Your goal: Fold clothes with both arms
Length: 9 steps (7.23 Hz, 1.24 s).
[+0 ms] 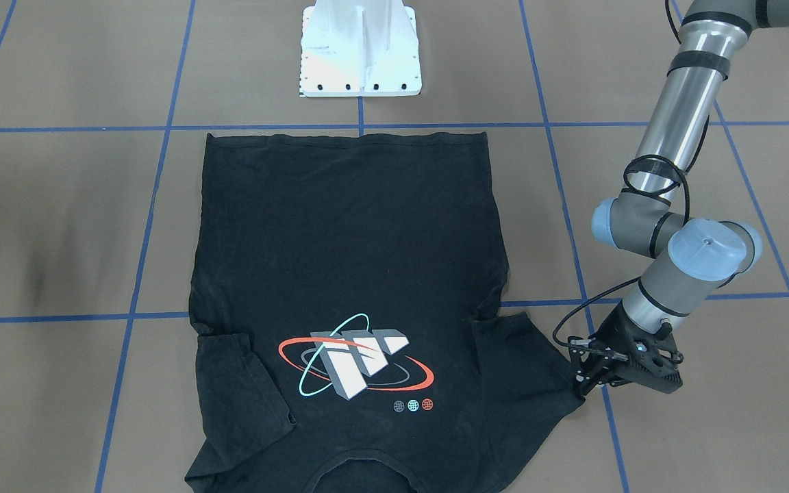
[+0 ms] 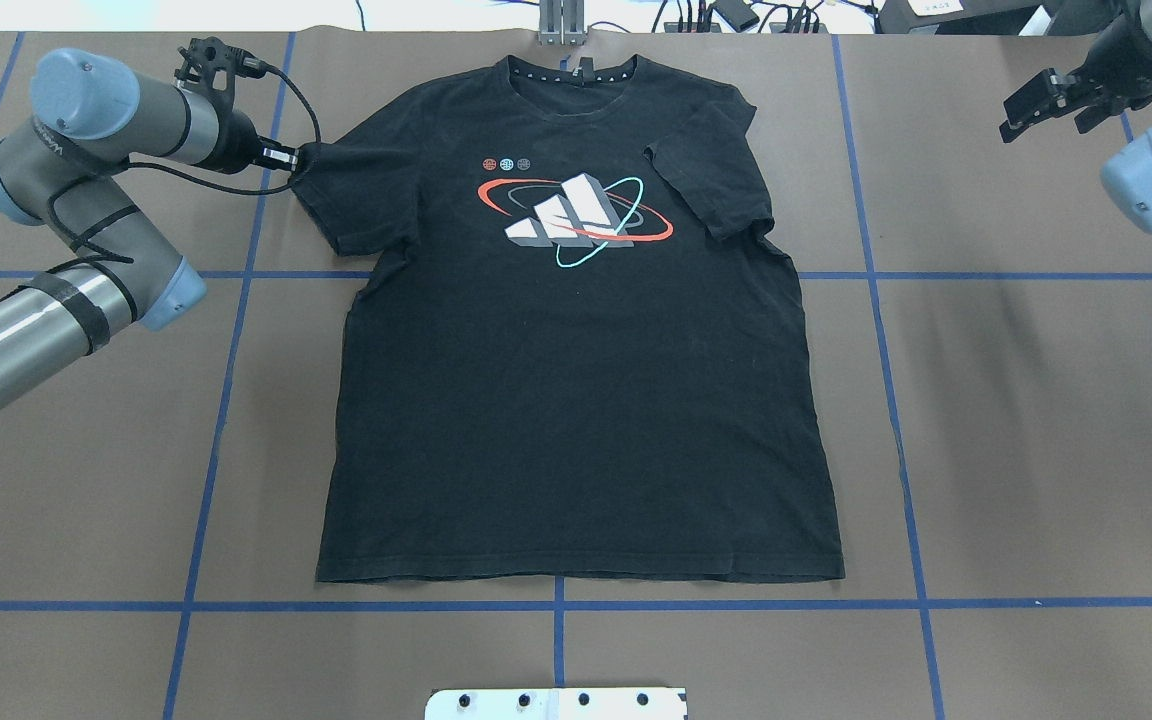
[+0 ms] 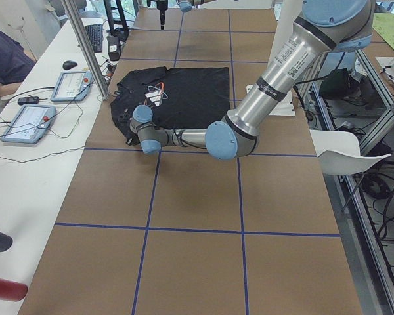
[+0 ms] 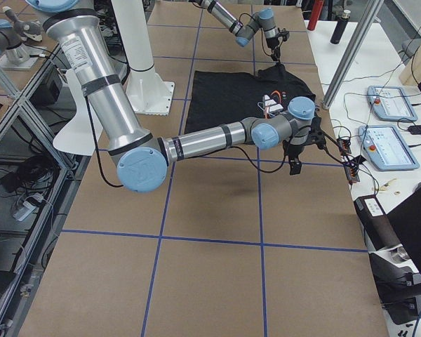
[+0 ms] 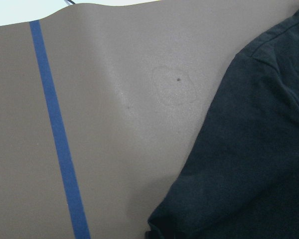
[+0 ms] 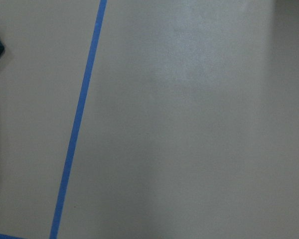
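A black T-shirt (image 2: 576,400) is laid flat, print up, on a brown table (image 2: 1036,450), collar away from the robot. One sleeve (image 2: 711,185) is folded in over the chest; the other sleeve (image 2: 346,190) is spread outward. Its outer hem is touched by the left gripper (image 2: 293,160); the fingers are closing on the cloth. For a clean fold, both hem layers should be caught, lifted slightly and carried inward without dragging the body. The right gripper (image 2: 1041,100) is held well apart; its fingers are wide open.
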Tool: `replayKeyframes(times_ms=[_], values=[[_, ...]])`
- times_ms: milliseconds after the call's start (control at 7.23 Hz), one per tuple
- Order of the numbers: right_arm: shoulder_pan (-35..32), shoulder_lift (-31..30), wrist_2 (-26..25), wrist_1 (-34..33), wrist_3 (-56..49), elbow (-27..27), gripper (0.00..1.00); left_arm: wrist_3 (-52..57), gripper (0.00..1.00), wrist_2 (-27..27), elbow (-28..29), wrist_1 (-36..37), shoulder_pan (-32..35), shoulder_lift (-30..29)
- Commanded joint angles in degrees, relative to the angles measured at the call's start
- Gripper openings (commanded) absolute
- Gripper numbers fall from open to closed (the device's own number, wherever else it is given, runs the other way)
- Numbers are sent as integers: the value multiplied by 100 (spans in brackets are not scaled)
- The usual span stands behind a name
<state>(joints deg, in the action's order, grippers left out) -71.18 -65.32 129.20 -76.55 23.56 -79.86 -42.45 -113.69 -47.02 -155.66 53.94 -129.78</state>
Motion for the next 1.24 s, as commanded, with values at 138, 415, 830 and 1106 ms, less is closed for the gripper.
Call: replayKeyframes(times_ms=[138,415,830,1106], values=[[7,-7,0,0,8,-12,100,-105,0,-170,-245,141,37,5],[7,-7,0,0,17,-12,100,-1285,0,-162,-596,544,-24,-187],[16,-7,0,0,26,-3,100,-2905,0,-74,-572,1213,-550,-1117],[25,2,0,0,35,-3,100,-3312,0,747,-432,1546,-840,-1496]])
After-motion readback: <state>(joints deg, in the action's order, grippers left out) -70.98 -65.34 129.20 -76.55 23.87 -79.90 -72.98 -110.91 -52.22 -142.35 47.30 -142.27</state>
